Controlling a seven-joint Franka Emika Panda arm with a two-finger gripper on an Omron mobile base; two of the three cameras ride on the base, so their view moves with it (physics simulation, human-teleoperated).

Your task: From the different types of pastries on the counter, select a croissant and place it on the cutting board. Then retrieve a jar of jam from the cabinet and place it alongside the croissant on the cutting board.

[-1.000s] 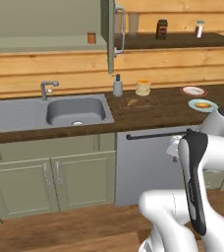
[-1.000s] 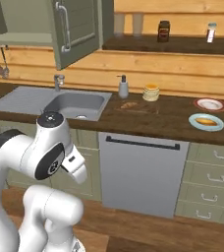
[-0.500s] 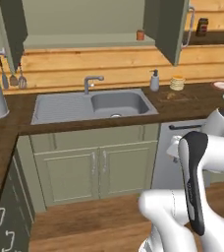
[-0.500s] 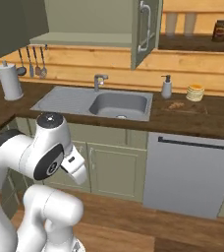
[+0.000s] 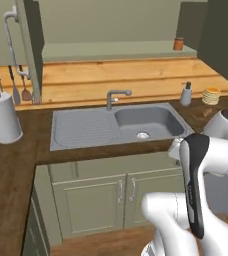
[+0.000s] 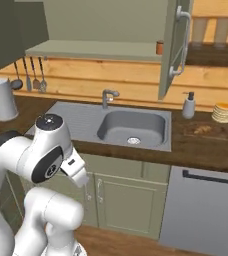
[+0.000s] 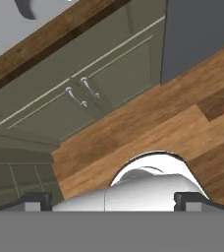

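Note:
My gripper [image 7: 114, 202] is open and holds nothing; its fingertips [image 7: 38, 201] stand wide apart and point down at the wooden floor in front of the base cabinets. On the dark wood counter [image 6: 206, 150], right of the sink, lies the cutting board [image 6: 221, 134] with a small tan croissant [image 6: 202, 129] on it. Just behind the board is a stack of yellow pancake-like pastries [image 6: 223, 112] [image 5: 211, 95]. The wall cabinet [image 6: 172, 50] stands open. A small orange-brown jar of jam [image 6: 159, 47] [image 5: 178, 44] sits on its pale green shelf.
A grey steel sink [image 5: 146, 122] with a faucet [image 5: 115, 96] is set into the counter. A soap dispenser [image 6: 188, 105] stands right of it. A paper towel roll [image 5: 4, 120] and hanging utensils [image 5: 21, 90] are at the left. A dishwasher front [image 6: 206, 210] is below the board.
The whole scene has slid to the right in both base views, so the camera has moved left along the counter. The arm stays folded with its gripper open.

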